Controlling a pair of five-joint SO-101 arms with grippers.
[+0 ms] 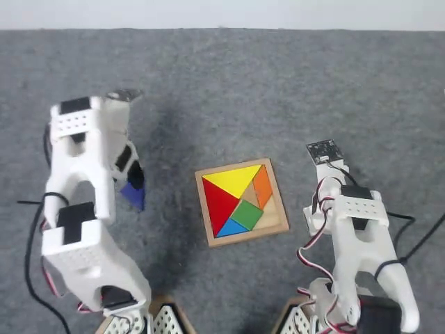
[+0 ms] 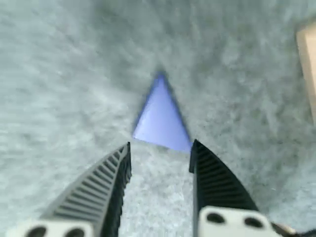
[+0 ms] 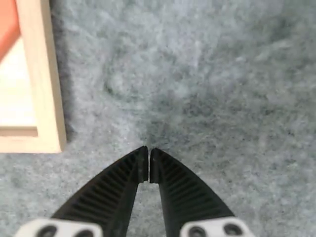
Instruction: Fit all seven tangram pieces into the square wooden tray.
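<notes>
Since one piece, a dark blue triangle [image 2: 160, 116], was noted flat on the grey carpet [image 1: 278, 83], well apart from the tray [image 1: 243, 236] on the left arm's side, the task was judged unfinished

- Left gripper [image 2: 160, 147]: jaws were seen part open, nothing held. The tips were placed just short of the triangle's base, one near each base corner
- Triangle's axis: the apex was pointed away from the wrist and the base was laid across the jaw gap, so the piece was found straight ahead of the opening and roughly centred
- Judgement: a short push forward and down would be needed before closing; the sloping sides could be squeezed out of the grip if the piece is caught too near the apex
- Right gripper [image 3: 149, 157]: jaws were found closed tip to tip, nothing between them, parked over carpet just beside a tray corner
- Tray: yellow, red, orange, green and light blue pieces were seen seated; bare wood was left at the corner by the right gripper
- Nearer arm: the left, by far
</notes>
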